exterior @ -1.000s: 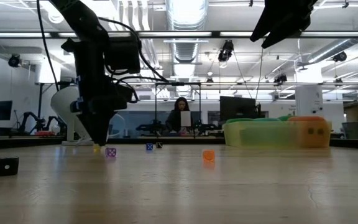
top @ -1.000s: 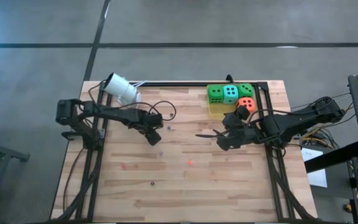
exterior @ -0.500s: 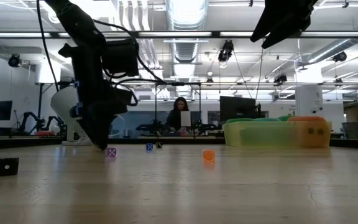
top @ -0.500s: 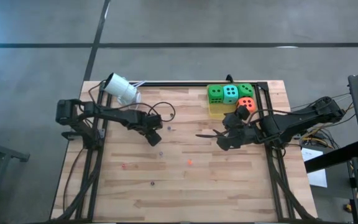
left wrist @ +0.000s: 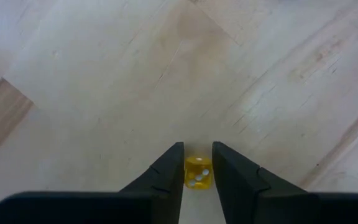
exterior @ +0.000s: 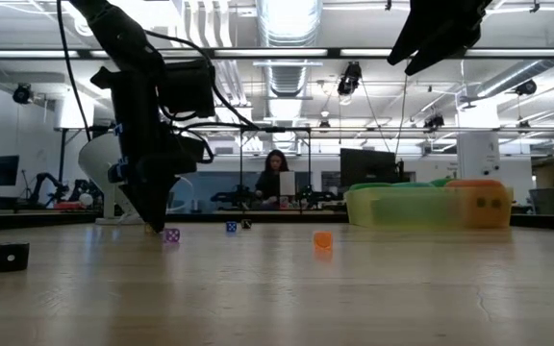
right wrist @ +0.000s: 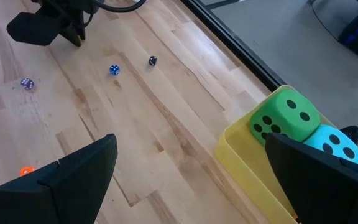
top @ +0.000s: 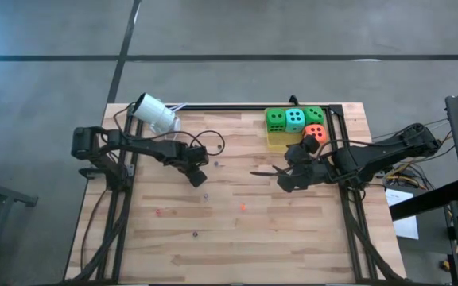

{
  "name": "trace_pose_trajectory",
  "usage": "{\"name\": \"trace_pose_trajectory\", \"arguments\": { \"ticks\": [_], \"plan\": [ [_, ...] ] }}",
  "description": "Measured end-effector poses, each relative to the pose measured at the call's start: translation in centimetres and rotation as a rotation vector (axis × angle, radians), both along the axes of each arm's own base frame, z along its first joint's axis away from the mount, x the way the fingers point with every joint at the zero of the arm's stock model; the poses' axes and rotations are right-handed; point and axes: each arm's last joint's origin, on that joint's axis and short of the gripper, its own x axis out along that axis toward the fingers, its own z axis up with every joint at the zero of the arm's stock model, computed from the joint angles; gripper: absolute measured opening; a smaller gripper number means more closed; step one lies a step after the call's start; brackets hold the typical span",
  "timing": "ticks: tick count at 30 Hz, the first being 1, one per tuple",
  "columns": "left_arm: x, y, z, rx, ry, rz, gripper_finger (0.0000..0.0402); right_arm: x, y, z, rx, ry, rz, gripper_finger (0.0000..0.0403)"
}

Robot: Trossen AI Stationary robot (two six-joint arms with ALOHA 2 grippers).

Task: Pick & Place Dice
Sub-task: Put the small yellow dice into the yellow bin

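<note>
Four big soft dice sit in a yellow tray at the table's far right: two green, one teal, one orange-red. My left gripper points down at the table's left middle, and in the left wrist view it is shut on a small yellow die. My right gripper hangs open above the table, near the tray. The right wrist view shows a green die and the teal die. My left gripper pinches the small yellow die between its two fingers, one on each of two opposite side faces. It comes from above, pointing down. In the low view the fingertips reach the table top and hide the die.
Small dice lie scattered on the wood: purple, blue, orange, black. A white cylinder lies at the far left corner. A black frame runs along the table's edges. A person sits far behind the table.
My left gripper has shifted and tipped a little at the table top. The small yellow die that showed beside its fingertips in the low view a second ago is now hidden behind them. My right arm has kept still.
</note>
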Motion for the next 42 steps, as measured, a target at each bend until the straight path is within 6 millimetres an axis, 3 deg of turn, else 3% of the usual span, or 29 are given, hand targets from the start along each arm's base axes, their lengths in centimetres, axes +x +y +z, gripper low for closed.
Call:
{"name": "trace_pose_trajectory", "arguments": {
  "ticks": [20, 33, 42],
  "plan": [
    [0.1, 0.0, 0.3, 0.0, 0.005, -0.003, 0.006, 0.0, 0.0, 0.0, 0.002, 0.001, 0.002, 0.04],
    [5.2, -0.2, 5.8, 0.062, -0.205, -0.159, 0.0059, 0.0, 0.0, 0.0, 0.002, 0.001, 0.002, 0.04],
    [9.6, 0.0, 5.8, 0.099, -0.191, -0.295, 0.0059, 0.0, 0.0, 0.0, 0.002, 0.002, 0.002, 0.04]
  ]
}}
